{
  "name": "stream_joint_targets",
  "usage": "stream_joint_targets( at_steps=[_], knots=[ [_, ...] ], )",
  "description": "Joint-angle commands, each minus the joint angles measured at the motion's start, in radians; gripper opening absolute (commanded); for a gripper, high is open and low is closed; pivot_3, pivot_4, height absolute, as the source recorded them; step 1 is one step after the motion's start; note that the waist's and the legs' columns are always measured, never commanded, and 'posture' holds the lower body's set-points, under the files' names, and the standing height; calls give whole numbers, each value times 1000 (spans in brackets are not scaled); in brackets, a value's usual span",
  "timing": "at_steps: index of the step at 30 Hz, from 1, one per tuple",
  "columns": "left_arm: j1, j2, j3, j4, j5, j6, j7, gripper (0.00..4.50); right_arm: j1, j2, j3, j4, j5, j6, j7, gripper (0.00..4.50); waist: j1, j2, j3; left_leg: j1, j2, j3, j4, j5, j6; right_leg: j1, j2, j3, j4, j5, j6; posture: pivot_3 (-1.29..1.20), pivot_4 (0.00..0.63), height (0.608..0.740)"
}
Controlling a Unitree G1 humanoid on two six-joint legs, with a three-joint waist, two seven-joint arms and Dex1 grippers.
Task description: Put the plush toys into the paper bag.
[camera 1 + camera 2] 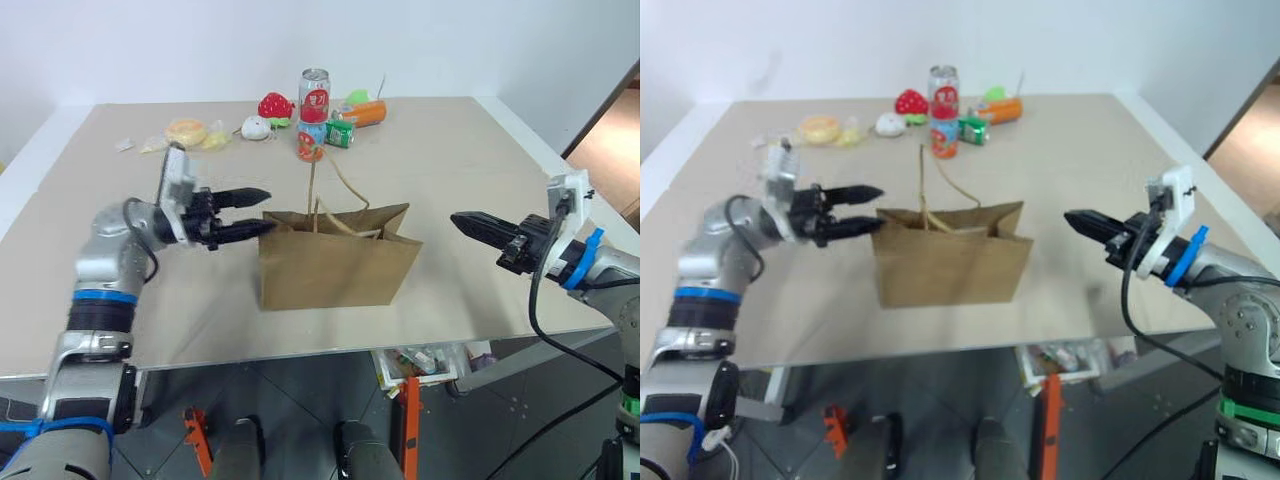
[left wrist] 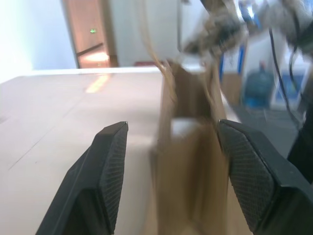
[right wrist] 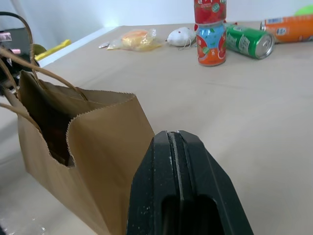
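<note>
So the paper bag (image 1: 338, 262) stands upright near the front middle of the table (image 1: 480, 180), mouth open, cord handles (image 1: 335, 190) sticking up and looping; can see plush toys at the far side, but the inside of the bag is too dark to tell what's in there. Left gripper (image 1: 262, 212) is level at the bag's left top edge, fingers (image 2: 105, 171) spread apart with nothing between them. Right gripper (image 1: 462, 222) hangs well off to the bag's right, pointing at it, fingers (image 3: 178, 196) pressed together, empty. At the far side: stacked cans (image 1: 313, 115), a green can (image 1: 341, 133) and an orange one (image 1: 364, 113) lying down, a strawberry toy (image 1: 275, 105), a small white toy (image 1: 256, 127), and a wrapped bun (image 1: 186, 132).
</note>
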Motion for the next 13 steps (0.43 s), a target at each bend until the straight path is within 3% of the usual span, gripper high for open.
stream_joint_targets(
  at_steps=[1, 4, 8, 13],
  knots=[
    [84, 147, 111, -155, -153, 391, 115, 3009, 47, -64, -58, 3, 25, 4, 88, 0, -4, 0, 0, 1, 0, 0, -1, 0, 0, 0, 0, 0, 0, 0, 0, 0, 150, 740],
    [213, 209, 203, -256, -195, 492, 198, 3009, 76, -90, -64, -26, 39, 11, 123, 0, -8, 0, 0, 3, 0, 0, -2, 0, 0, 1, 0, 0, 1, -2, -1, 0, 150, 740],
    [351, 220, 257, -321, -162, 449, 257, 3009, 87, -95, -50, -50, 36, 9, 128, 0, -12, 0, 0, 3, 0, 0, -2, 0, -1, 0, 0, 0, 1, -1, -1, 0, 150, 740],
    [425, 240, 248, -364, -143, 439, 283, 3009, 68, -80, -27, -44, 29, 5, 116, 0, -11, 0, 0, 3, 1, 0, -1, -1, -2, 0, -1, -2, 1, 0, -3, 0, 150, 740]
  ],
)
